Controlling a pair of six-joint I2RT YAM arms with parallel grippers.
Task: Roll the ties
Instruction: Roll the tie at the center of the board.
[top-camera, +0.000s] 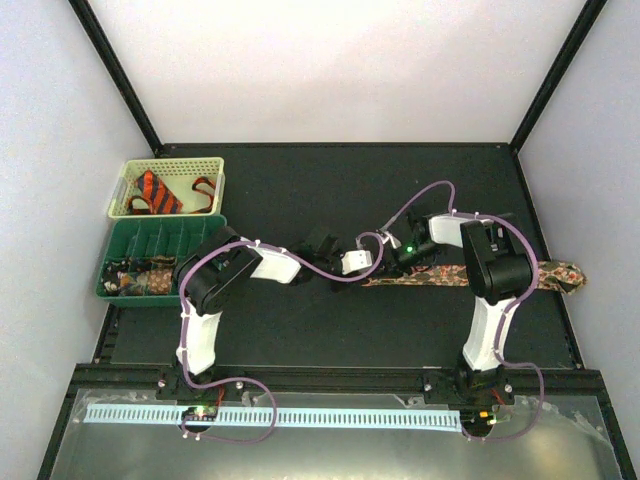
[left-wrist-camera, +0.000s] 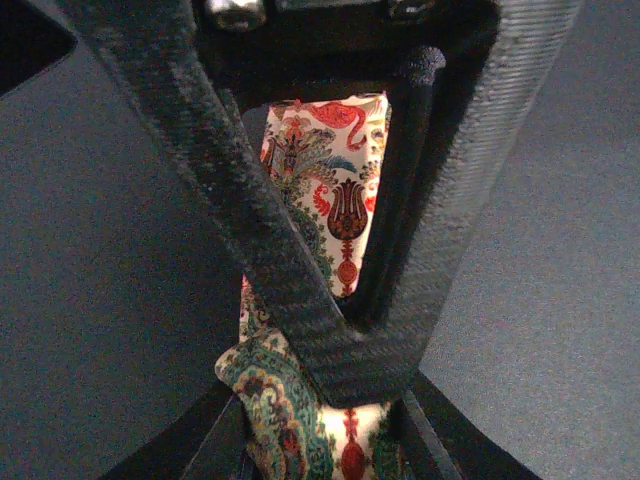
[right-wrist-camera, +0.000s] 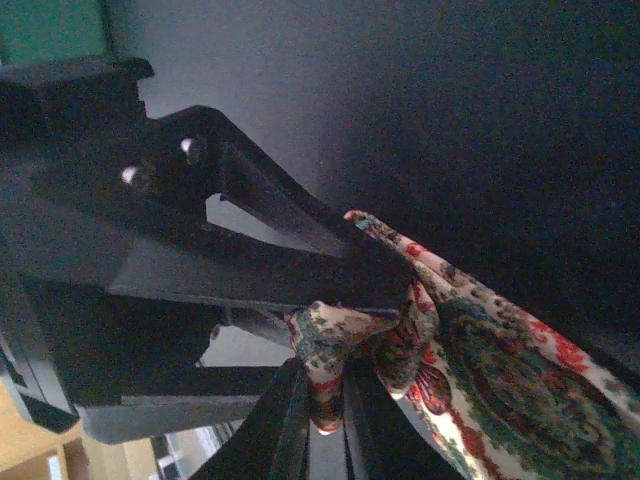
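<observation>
One paisley tie (top-camera: 555, 272) | flat fabric strip, axis sideways, wide end off right edge of worktop (top-camera: 300, 330) | left hand (left-wrist-camera: 335, 400), right hand (right-wrist-camera: 345, 340) pinch it

I see the paisley tie (top-camera: 555, 272), cream with red and green motifs, stretched along the counter (top-camera: 300, 200) toward its right edge, left end bunched up. The orange, black-striped tie (top-camera: 155, 192) sits crumpled in the cream basket (top-camera: 215, 165), far left.
</observation>
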